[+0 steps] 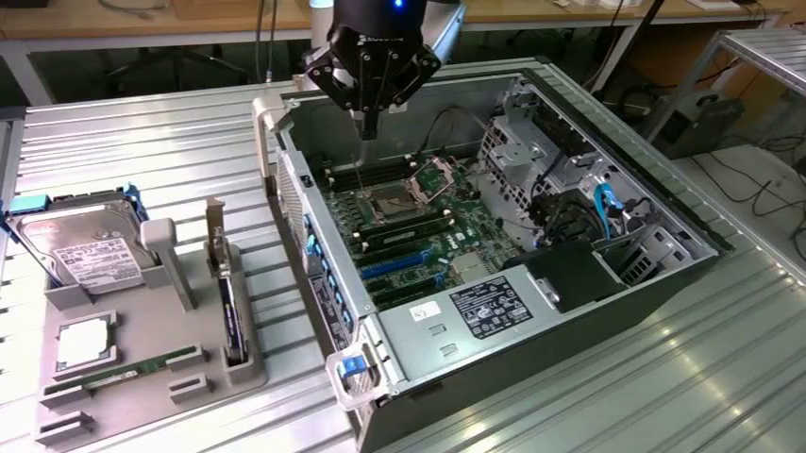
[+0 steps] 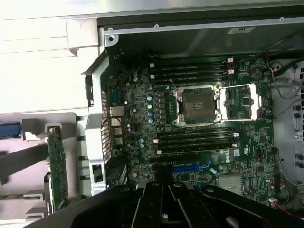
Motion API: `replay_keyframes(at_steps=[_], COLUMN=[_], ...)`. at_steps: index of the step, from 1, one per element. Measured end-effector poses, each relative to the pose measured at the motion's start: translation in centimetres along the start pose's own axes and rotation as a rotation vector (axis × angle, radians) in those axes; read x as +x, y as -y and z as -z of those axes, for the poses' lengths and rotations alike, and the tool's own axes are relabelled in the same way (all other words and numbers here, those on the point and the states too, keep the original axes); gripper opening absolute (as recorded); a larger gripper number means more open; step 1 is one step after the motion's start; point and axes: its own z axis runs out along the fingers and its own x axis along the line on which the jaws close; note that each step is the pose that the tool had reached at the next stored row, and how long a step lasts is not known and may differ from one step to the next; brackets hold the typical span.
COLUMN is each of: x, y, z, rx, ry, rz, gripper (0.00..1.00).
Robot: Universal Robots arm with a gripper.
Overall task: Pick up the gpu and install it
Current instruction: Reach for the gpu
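You were at step 1 by my read, the approach to the pick: nothing was in hand, and the gpu [image 1: 229,307] stood on its long edge in the grey holder tray [image 1: 189,326] at the exterior view's left, outside the PC case [image 1: 283,179], w/ its silver bracket at 1 end. Your gripper [image 1: 368,130] hung over the open case, above the motherboard [image 1: 422,241] and near the CPU socket [image 1: 384,203], touching nothing. Its fingers were pressed together w/ no gap btwn them, and they had hold of nothing. From the wrist cam the gpu [image 2: 58,166] showed as a thin edge-on board just beyond the case's rear wall, well apart from the gripper [image 2: 164,192]. So 0 of the job's 2 parts were done, no pick and no install, and the blue expansion slots [image 1: 396,266] had no card in them. My judgement on what the pick called for: the jaws had to spread wider than the card is thick, the wrist had to line up w/ the card's long axis, and the approach had to come from straight above, since the tray's posts flanked the card and the hard drive [image 1: 82,253] and RAM stick [image 1: 126,363] lay in the same tray nearby. The grip belonged on the board's top edge, not the bracket, imo.
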Motion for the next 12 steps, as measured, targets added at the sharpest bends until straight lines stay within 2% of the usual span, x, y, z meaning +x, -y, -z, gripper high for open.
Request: replay_keyframes(at_steps=[3,6,10,12], x=[0.1,0.7,2.4,4.0], y=[0.01,0.21,0.7,1.12], z=[0.0,0.03,0.09,0.15], rx=[0.0001,0.0,0.0,0.0002], ry=[0.0,0.0001,0.0,-0.0001], rz=[0.0,0.0,0.0,0.0], gripper=[0.11,0.11,0.11,0.11])
